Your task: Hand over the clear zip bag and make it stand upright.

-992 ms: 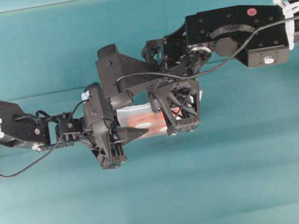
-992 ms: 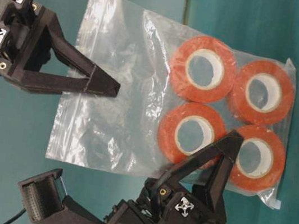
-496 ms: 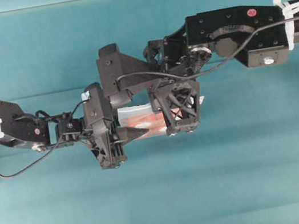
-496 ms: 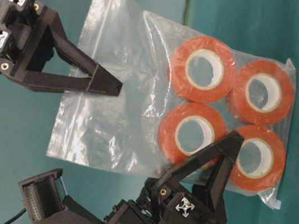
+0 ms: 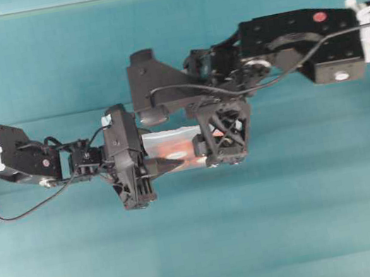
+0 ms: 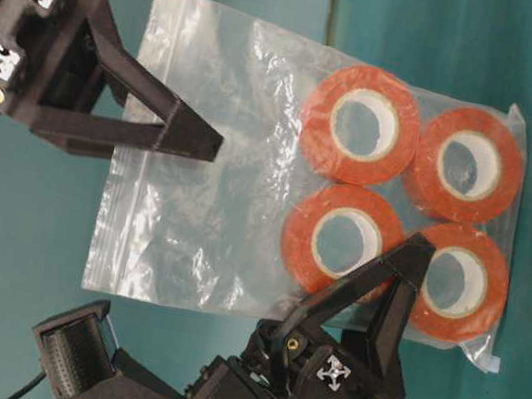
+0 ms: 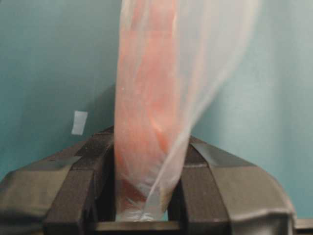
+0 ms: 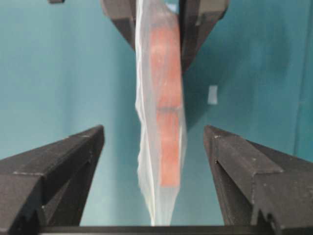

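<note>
**Clear bag held by 1 gripper, the other one wide apart**

Clear plastic makes up the zip bag [image 6: 252,157], and 4 orange rolls [image 6: 361,124] with white middles sit inside it, packed 2 by 2. In the table-level view the rolls fill the 3 o'clock half of the bag, and the half toward 9 o'clock is see-through plastic with nothing in it.

From overhead, the bag [image 5: 172,148] shows its face at a slant, as a band in the middle of the teal table [image 5: 292,220], between the 2 black arms.

The left gripper [image 7: 142,196] holds the bag. Its 2 fingers [image 7: 93,181] press on both sides of the roll end, with the plastic and the orange squeezed between them. In the table-level view this gripper [image 6: 404,252] comes in from 6 o'clock and its finger lies over the lower rolls.

The right gripper [image 8: 154,161] has its fingers [image 8: 73,156] spread wide. The bag [image 8: 161,122] hangs in the gap between them and touches neither one. In the table-level view, 1 of its fingers [image 6: 170,134] points in from 9 o'clock, in front of the empty half of the bag.
</note>
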Controlling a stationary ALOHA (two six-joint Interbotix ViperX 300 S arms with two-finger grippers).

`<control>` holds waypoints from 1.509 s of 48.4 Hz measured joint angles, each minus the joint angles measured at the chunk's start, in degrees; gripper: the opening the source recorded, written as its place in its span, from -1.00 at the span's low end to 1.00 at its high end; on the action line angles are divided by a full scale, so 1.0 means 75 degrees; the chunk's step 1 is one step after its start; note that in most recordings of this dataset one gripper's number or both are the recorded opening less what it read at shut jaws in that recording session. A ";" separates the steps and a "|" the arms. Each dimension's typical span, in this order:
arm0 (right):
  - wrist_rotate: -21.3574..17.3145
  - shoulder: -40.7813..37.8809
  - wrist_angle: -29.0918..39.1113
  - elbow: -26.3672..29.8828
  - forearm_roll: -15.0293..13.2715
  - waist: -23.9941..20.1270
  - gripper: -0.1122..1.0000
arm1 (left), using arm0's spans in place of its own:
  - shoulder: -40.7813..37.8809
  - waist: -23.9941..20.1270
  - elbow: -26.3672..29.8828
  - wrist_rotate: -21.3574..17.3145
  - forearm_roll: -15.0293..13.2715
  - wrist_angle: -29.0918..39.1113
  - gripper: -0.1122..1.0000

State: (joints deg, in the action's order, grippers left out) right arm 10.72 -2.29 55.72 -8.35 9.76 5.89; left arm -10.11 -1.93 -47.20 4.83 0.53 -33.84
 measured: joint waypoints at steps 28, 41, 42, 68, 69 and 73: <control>-0.0281 0.2098 -0.1992 -0.2121 0.0000 0.0105 0.78 | 0.0000 0.0000 0.0000 0.0000 0.0000 0.0000 -0.37; -0.0352 0.3094 -0.2848 -0.3129 0.0000 0.0141 0.78 | -0.0012 0.0000 0.0000 0.0012 0.0000 0.0000 -0.37; -0.0352 0.3176 -0.2906 -0.3199 0.0000 0.0141 0.78 | -0.0012 0.0000 0.0000 0.0000 0.0000 -0.0012 -0.37; -0.0680 0.4477 -0.3621 -0.4242 0.0000 0.0141 0.78 | -0.0012 0.0000 0.0000 0.0000 0.0000 -0.0012 -0.37; -0.0680 0.4500 -0.3621 -0.4254 0.0000 0.0141 0.78 | -0.0012 0.0000 0.0000 0.0000 0.0000 0.0000 -0.37; -0.0691 0.4570 -0.3621 -0.4289 0.0012 0.0141 0.78 | -0.0012 0.0000 0.0000 0.0000 0.0000 -0.0012 -0.37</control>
State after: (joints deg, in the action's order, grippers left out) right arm 5.54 31.99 28.56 -40.52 9.84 6.94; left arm -10.20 -1.93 -47.20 4.83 0.53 -33.93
